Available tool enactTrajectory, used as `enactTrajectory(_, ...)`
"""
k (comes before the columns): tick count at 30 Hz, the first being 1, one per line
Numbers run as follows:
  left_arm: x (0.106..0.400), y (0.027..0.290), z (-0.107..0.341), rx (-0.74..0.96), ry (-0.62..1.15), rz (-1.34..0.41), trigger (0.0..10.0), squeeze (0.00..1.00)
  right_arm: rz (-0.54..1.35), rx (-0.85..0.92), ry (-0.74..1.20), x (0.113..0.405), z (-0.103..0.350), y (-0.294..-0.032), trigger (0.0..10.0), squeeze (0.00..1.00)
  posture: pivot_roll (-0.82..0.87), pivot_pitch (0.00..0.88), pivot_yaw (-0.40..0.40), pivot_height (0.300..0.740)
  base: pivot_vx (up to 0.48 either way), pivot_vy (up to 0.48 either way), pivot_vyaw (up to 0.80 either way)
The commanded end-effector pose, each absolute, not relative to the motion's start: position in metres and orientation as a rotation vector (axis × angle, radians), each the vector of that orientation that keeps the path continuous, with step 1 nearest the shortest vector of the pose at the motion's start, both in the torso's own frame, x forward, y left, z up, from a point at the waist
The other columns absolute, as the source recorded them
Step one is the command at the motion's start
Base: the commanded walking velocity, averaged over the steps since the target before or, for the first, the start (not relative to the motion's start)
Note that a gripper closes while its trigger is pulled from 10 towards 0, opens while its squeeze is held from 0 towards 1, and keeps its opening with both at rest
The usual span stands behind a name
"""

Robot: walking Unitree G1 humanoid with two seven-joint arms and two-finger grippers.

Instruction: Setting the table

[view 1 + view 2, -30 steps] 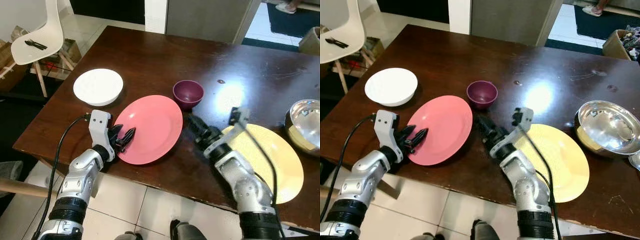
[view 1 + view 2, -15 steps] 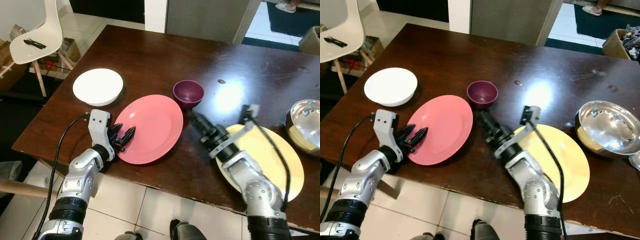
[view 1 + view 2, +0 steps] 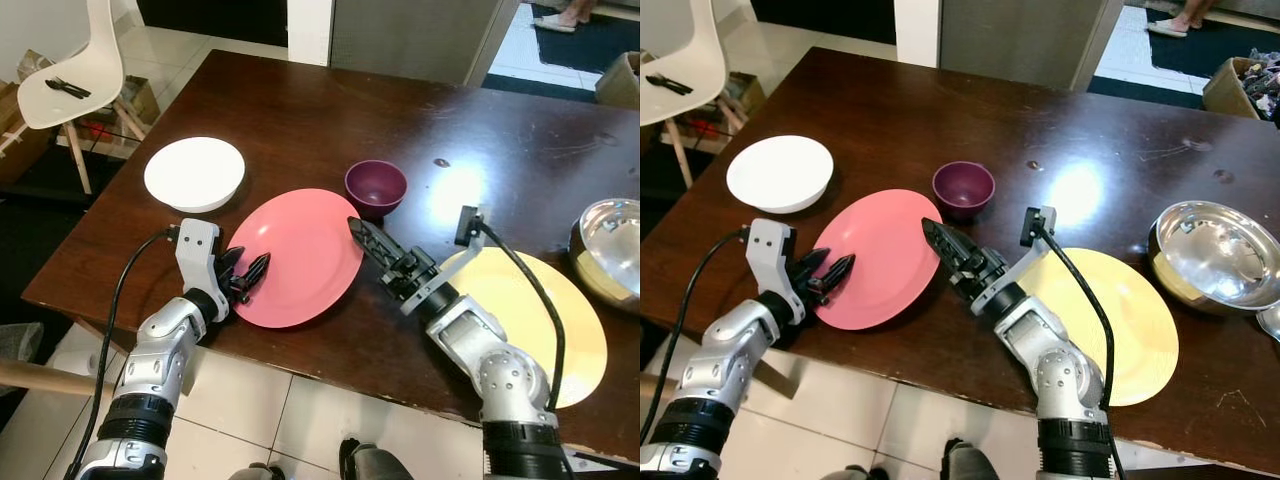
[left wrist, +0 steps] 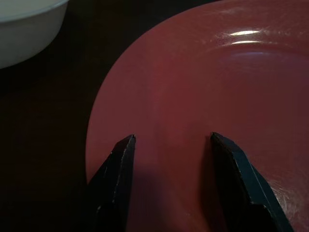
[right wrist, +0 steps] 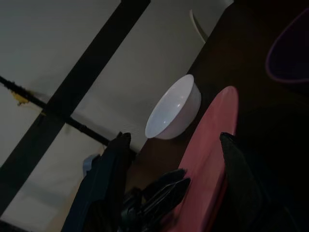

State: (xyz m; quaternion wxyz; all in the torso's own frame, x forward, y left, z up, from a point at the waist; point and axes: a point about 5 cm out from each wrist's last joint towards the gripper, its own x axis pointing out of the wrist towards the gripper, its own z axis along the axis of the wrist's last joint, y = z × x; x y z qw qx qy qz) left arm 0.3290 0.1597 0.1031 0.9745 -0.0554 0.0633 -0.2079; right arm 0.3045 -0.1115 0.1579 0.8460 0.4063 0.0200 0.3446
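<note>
Left gripper (image 3: 248, 273) sits spread, released, over the near rim of the pink plate (image 3: 300, 255). Right gripper (image 3: 368, 240), fingers parted and empty, reaches over the plate's right edge. Yellow plate (image 3: 560, 330) lies right; purple bowl (image 3: 376, 188) and white bowl (image 3: 194, 172) beyond.

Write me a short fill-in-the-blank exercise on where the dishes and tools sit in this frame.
1. Both tools are open at opposite edges of the ____ plate.
2. The purple bowl sits just beyond the right tool, upright and ____.
3. The white bowl lies beyond the ____ tool.

Missing words: pink; empty; left
</note>
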Motion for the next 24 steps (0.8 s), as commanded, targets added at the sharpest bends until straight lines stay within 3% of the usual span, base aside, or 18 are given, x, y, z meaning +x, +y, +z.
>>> enactTrajectory(1, 0.315, 0.162, 0.068, -0.135, 0.290, -0.399, 10.0, 0.00, 0.723, 0.859, 0.122, 0.304, 0.145, -0.104, 10.0, 0.00, -0.11, 0.142, 0.035, 0.740, 0.000, 0.000, 0.00)
enactTrajectory(12, 0.311, 0.166, 0.068, -0.136, 0.291, -0.386, 10.0, 0.00, 0.666, 0.785, 0.165, 0.308, 0.132, -0.106, 10.0, 0.00, -0.09, 0.149, 0.025, 0.740, 0.000, 0.000, 0.00)
enactTrajectory(18, 0.311, 0.163, 0.066, -0.138, 0.298, -0.394, 10.0, 0.00, 0.599, 0.647, 0.052, 0.305, 0.151, -0.139, 10.0, 0.00, -0.11, 0.153, 0.030, 0.740, 0.000, 0.000, 0.00)
enactTrajectory(24, 0.311, 0.161, 0.066, -0.139, 0.299, -0.399, 10.0, 0.00, 0.556, 0.636, 0.005, 0.305, 0.160, -0.156, 10.0, 0.00, -0.12, 0.154, 0.031, 0.740, 0.000, 0.000, 0.00)
